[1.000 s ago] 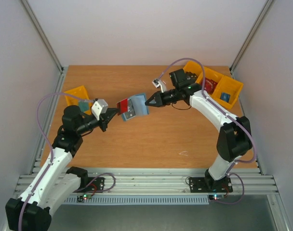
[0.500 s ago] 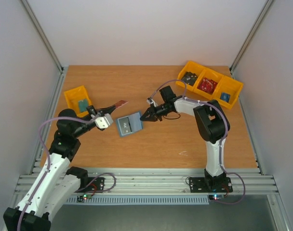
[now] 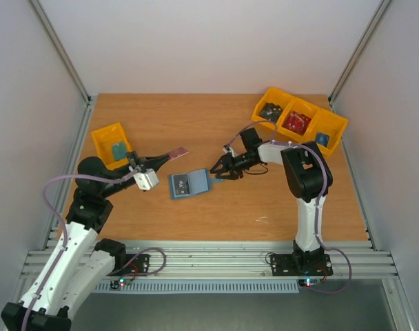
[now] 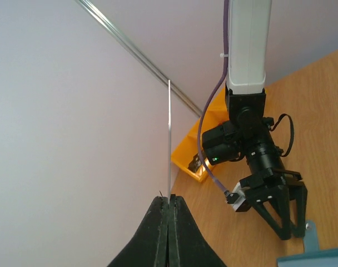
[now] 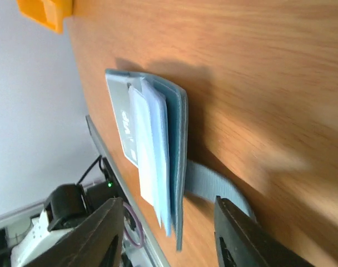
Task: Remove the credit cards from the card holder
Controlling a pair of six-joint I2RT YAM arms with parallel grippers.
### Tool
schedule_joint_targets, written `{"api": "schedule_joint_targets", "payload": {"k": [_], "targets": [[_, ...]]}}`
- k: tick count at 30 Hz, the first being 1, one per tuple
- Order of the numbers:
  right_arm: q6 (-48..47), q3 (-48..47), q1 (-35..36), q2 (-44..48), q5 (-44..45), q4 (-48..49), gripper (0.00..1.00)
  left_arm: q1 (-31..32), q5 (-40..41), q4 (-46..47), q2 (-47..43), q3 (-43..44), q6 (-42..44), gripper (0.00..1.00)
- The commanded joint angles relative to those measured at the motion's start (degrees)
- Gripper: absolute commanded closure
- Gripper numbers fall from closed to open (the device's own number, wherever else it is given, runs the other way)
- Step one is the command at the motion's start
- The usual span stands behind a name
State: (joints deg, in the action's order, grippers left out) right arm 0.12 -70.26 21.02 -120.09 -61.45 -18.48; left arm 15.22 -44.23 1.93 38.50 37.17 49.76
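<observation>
The card holder [image 3: 190, 183] lies flat in the middle of the table [image 3: 196, 117], between the two arms. The right gripper [image 3: 216, 172] is low over the wood, just beside the card holder's right edge. Its fingers [image 5: 105, 233] are apart and hold nothing. A little strap [image 5: 210, 186] on the card holder points at the gap between them. A bluish-grey card [image 5: 120, 125] is tucked inside the card holder.

The left gripper [image 3: 158, 158] is up in the air, to the left of the card holder. It is pinched tight on the red card [image 3: 176, 151]. The card sticks out past the fingertips.

A small yellow bin [image 3: 98, 140] stands near the left edge, close to the left arm. It has a teal thing [image 3: 118, 149] in it. A long yellow bin [image 3: 311, 108] stands in the back right corner. It has three boxes, with a black thing [image 3: 269, 112], a red thing [image 3: 295, 124] and a blue thing [image 3: 323, 138] in them.

Pale walls stand along the left, right and back sides. There is bare wood in front of the card holder and behind it.
</observation>
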Motion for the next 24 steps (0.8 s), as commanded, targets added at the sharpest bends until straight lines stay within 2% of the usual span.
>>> {"api": "schedule_joint_targets", "payload": {"k": [1,4,6,11,15,18,24], "targets": [[-8.25,-0.54,-2.10,7.78,4.12,-8.33,0.52,0.44,-3.45,4.00,-0.28,2.91,-11.80,1.00],[-14.26,-2.25,-3.13,14.52,6.33,-15.03,0.44,0.44,-4.35,7.68,0.84,4.19,-25.29,1.00],[-17.88,-3.88,-3.17,19.96,6.51,-18.10,0.41,0.50,-4.54,11.55,2.03,4.97,-37.77,1.00],[-24.83,-10.43,-1.25,33.73,3.50,-18.42,0.39,0.63,-4.54,17.58,4.71,7.30,-58.86,1.00],[-29.07,-15.21,4.68,40.01,3.67,-14.84,0.35,1.13,-6.84,19.04,6.03,9.21,-65.58,1.00],[-30.45,-19.02,10.32,40.11,3.96,-12.57,0.35,1.84,-9.33,20.00,6.50,10.04,-67.30,1.00],[-31.77,-26.11,15.47,37.31,4.21,-14.26,0.46,2.16,-9.62,19.60,5.90,10.32,-67.65,1.00]]}}
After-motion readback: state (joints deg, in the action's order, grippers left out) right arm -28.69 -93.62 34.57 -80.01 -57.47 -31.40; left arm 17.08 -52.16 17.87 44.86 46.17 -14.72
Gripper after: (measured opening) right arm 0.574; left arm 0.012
